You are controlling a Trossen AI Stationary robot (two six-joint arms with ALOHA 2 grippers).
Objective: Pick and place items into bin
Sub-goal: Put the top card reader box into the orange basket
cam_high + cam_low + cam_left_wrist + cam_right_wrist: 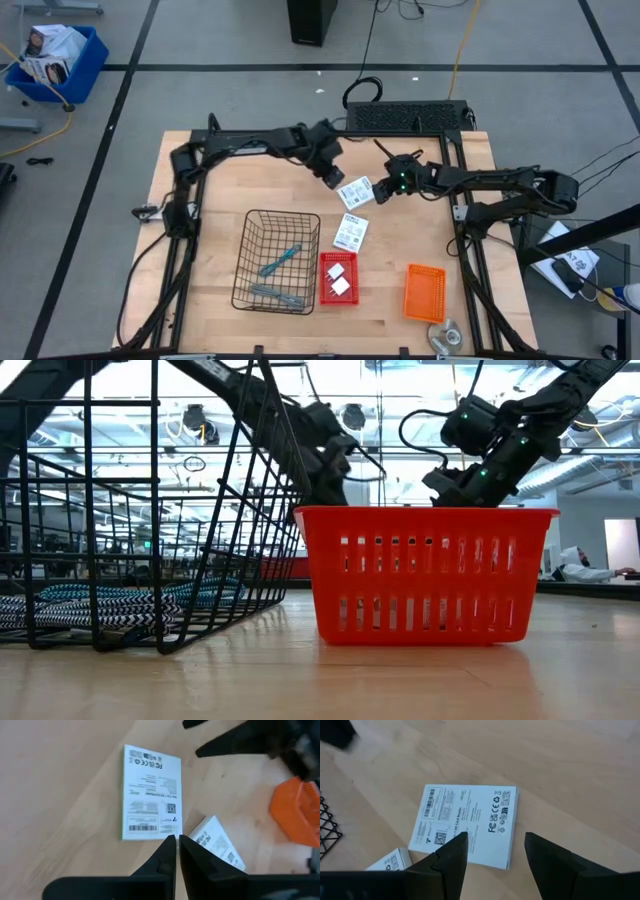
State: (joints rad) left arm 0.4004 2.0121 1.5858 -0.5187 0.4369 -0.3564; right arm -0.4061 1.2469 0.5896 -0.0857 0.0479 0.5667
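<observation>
the black wire basket sits on the left part of the light wooden table, with two slim teal and grey bundles of braided cable lying inside it. just right of it stands the small red slotted plastic bin, holding two small white blocks. above these, near the table's middle, the left gripper hangs with its fingers pressed together and nothing between them, just beside the upper flat white box with black print. a second flat white printed box lies apart from it on the bare wood, just above the red bin. to the right of the upper box, the right gripper hovers close over that box's edge, its fingers about half open and empty. further right an orange slotted plastic bin stands on the table, and a round silver disc lies near the front edge below it.
</observation>
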